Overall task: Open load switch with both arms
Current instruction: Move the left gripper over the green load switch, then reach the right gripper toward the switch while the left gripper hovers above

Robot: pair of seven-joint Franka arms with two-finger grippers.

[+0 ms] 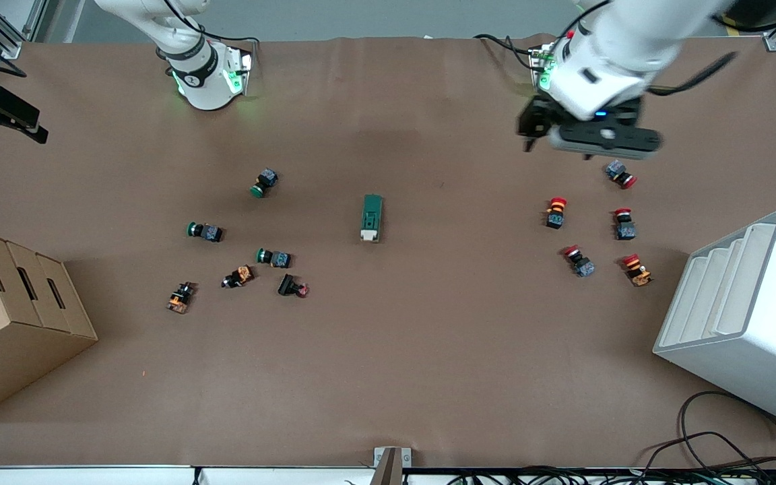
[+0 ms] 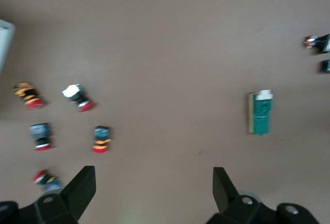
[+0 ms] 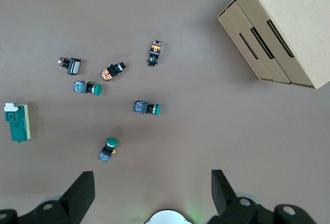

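Note:
The load switch (image 1: 372,217), a dark green block with a white toggle at the end nearer the front camera, lies flat mid-table, and shows too in the left wrist view (image 2: 260,113) and the right wrist view (image 3: 16,122). My left gripper (image 1: 535,128) hangs in the air over the table near the left arm's base, above the red buttons; its fingers (image 2: 82,185) stand wide apart and open, holding nothing. The right arm's base (image 1: 206,74) shows, but its gripper is out of the front view. In its wrist view the right gripper (image 3: 153,183) is open and empty, high above its own base.
Green-capped push buttons (image 1: 265,182) and orange and black ones (image 1: 238,276) lie toward the right arm's end. Red-capped buttons (image 1: 556,211) lie toward the left arm's end. A cardboard box (image 1: 11,316) and a white rack (image 1: 745,316) stand at the table's two ends.

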